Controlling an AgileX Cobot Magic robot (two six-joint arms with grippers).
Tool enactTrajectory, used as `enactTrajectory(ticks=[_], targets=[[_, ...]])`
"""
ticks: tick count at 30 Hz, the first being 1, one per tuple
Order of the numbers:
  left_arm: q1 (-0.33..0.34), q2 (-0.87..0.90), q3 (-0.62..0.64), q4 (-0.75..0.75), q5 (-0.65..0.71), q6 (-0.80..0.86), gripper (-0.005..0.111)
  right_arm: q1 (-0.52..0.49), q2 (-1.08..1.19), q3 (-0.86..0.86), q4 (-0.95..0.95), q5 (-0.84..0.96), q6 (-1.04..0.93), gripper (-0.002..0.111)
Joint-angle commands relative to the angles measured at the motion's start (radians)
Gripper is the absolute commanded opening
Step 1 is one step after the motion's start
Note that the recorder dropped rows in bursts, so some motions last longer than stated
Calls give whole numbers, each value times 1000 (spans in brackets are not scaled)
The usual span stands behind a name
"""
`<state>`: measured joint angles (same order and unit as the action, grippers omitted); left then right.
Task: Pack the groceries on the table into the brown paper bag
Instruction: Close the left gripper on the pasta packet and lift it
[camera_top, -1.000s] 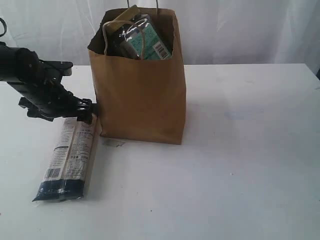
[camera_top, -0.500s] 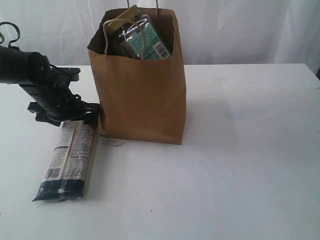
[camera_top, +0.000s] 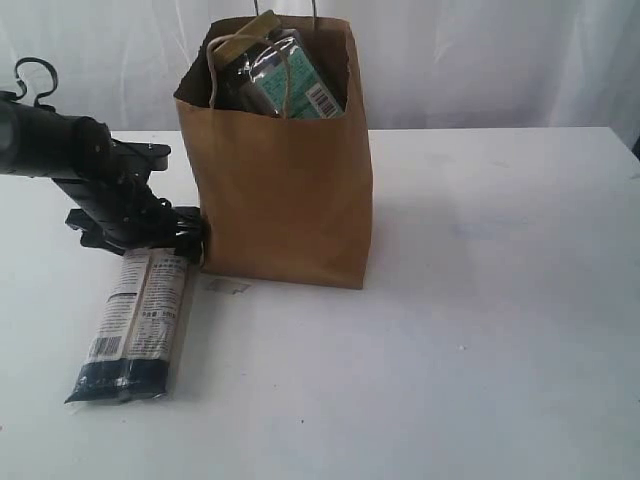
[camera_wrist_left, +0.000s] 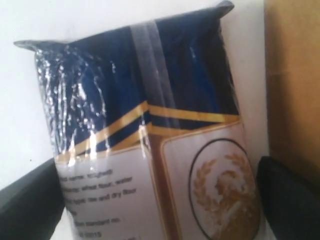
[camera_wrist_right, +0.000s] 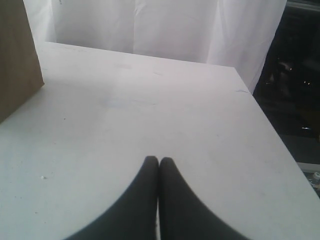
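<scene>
Left gripper (camera_top: 148, 238): jaws spread wide, lowered over the far end of the long navy-beige pasta packet (camera_top: 135, 325), just beside the lower left corner of the brown paper bag (camera_top: 280, 190). In the left wrist view the two dark fingers (camera_wrist_left: 30, 205) stand one on each side of the packet (camera_wrist_left: 150, 125). A thin sliver of white shows between the bag-side finger and the packet's edge. Whether the other finger touches the wrapper cannot be told. The packet is not lifted. It lies flat on the table (camera_top: 480, 330), long axis running from the bag's base toward the near edge, navy end nearest the camera in the exterior view. The bag wall (camera_wrist_left: 295, 75) shows close alongside the packet in the left wrist view. The bag stands upright at the back centre of the table, with shiny packed items (camera_top: 295, 80) showing above its rim. Right gripper (camera_wrist_right: 159, 167): fingertips pressed together, nothing between them, poised above bare tabletop (camera_wrist_right: 150, 110), with the bag's side (camera_wrist_right: 15, 50) at the edge of its view.
</scene>
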<state>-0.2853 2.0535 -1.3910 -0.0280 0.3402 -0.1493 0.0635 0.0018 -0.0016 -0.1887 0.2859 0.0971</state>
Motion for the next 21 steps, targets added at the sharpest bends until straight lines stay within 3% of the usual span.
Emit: enactTrajectory(ticks=[1,3,7,15,21], targets=[[-5,24,4,-9,23,-12,87,-5,-2,2,-4,-2,5,0],[-5,24,4,-9,43,-12,66,-5,-2,2,-4,-2,5,0],[-5,24,4,-6,98,-4,1,-5,-2,2,-4,-2,5,0],[-5,10,4,38,192,-4,0,-5,-2,2,-4,-2,5,0],[-5,-104,4,275,348,-63,0,-5,-2,2,-4,-2,5,0]])
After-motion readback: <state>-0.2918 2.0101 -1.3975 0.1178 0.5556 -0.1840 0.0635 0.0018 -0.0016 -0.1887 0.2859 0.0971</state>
